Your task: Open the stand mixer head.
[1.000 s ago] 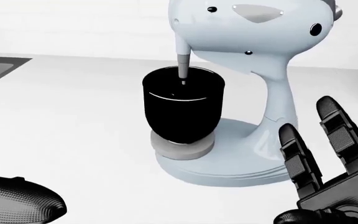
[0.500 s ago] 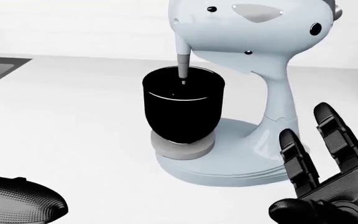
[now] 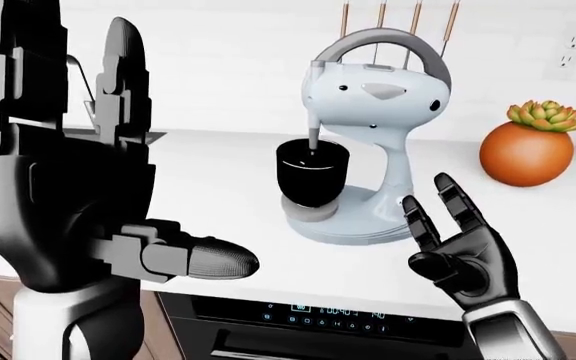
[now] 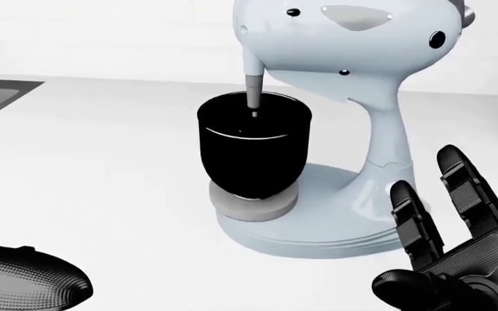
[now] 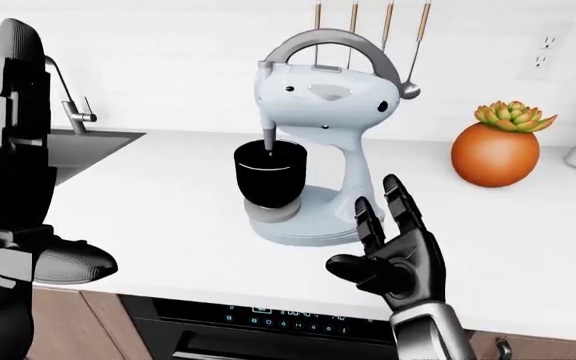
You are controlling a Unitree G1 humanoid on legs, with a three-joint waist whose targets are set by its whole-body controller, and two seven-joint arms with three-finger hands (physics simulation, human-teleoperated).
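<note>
— Left-eye view first: what can be said of progress on the stand mixer?

— Nothing is yet done, as far as can be judged. The mixer head is seen lowered, with the beater shaft dipped into the black bowl, and the bowl is seated on the mixer's base. The machine is placed on the white counter, near the middle of the view, with an orange pot with a succulent well apart to its right.

— And the hands?

— The right hand is held up with its fingers spread wide, palm turned toward the mixer, near the base but apart from it; nothing is gripped. The left hand is raised close to the camera at the left, fingers extended upward and thumb stuck out sideways (it fills much of that side), and nothing is held there either.

— What is left, then?

— The whole task, it would seem: the head must be reached, probably from the right hand's side, and tilted up so the beater is lifted clear of the bowl. No contact with the mixer is shown.
</note>
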